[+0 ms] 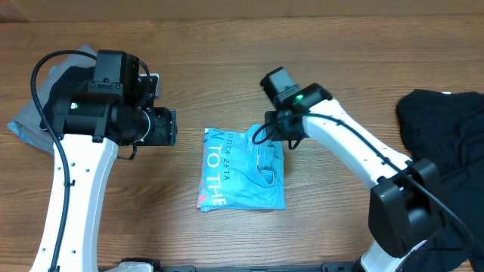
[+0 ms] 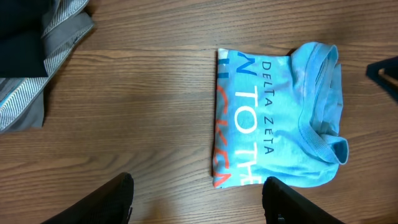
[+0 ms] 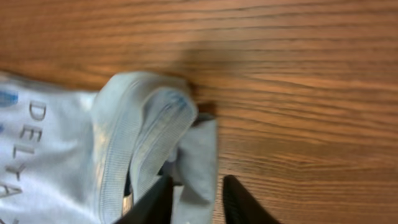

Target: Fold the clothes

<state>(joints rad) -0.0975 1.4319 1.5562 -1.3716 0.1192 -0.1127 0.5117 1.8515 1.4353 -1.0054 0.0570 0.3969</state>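
Right gripper (image 3: pixel 196 200) stands narrowly parted above a loose flap of the collar (image 3: pixel 143 124), not visibly pinching it, at the 1 o'clock corner of the folded light blue T-shirt (image 1: pixel 234 177), which lies mid wooden table (image 1: pixel 227 60). Done well, I judge, this step flattens the bunched collar without dragging the folds apart. Left gripper (image 2: pixel 199 205) hangs partly open and empty at the shirt's 9 o'clock. Black clothes (image 1: pixel 446 151) lie at the table's 3 o'clock.
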